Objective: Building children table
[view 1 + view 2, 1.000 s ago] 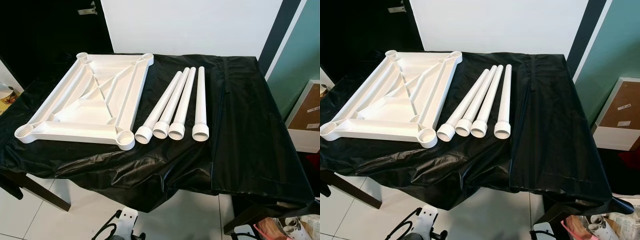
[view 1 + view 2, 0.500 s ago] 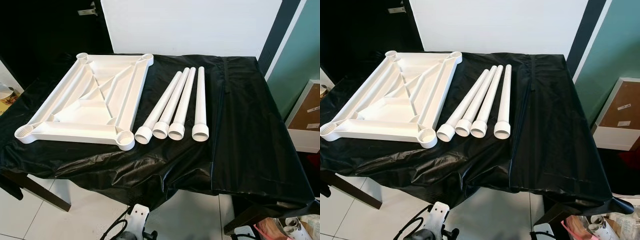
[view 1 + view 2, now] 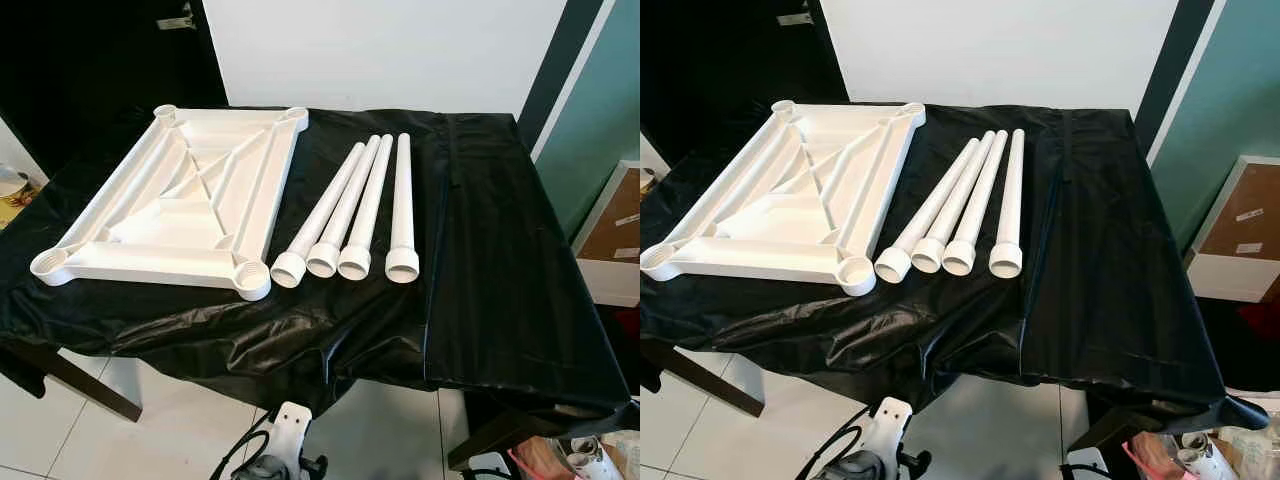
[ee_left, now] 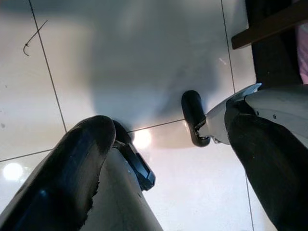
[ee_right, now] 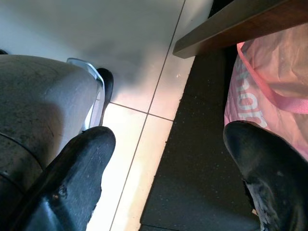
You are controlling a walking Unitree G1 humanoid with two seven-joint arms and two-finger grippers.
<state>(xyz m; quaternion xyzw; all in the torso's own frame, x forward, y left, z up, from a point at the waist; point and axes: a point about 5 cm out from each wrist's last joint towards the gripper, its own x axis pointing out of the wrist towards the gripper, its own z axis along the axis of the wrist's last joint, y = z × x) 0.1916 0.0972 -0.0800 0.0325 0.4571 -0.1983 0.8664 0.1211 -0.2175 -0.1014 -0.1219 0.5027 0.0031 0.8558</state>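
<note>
Left wrist view: the left gripper (image 4: pixel 168 159) hangs low over the pale floor tiles (image 4: pixel 96 62), fingers spread wide, nothing between them. Part of the robot's own leg and foot sits just past it.

Right wrist view: same deal for the right gripper (image 5: pixel 168 178), fingers apart and empty, pointing down at tile and a dark mat (image 5: pixel 192 159), with a pink plastic bag (image 5: pixel 262 82) right beside it.

Arm in head views: a bit of the left arm (image 3: pixel 285 455) pokes in at the bottom edge, below the table edge.

Tabletop: white plastic tabletop (image 3: pixel 180 205) lies upside down on the black sheet (image 3: pixel 500 250), ribs up, round sockets at all four corners. Nearest socket (image 3: pixel 252 278) is just beside the legs.

Legs: four white table legs (image 3: pixel 350 210) lie side by side to the robot's right of the tabletop, three bunched and touching, the fourth (image 3: pixel 402 205) slightly apart.

Which way they point: long axis runs away from the robot, wide open collars toward it, thin ends toward the wall.

Step in hand: looks like nothing's assembled yet, and no reach for the first leg yet.

How I'd do it: grab the lone leg first since it has room around it, pinch mid-shaft, then tip it upright over a socket.
</note>
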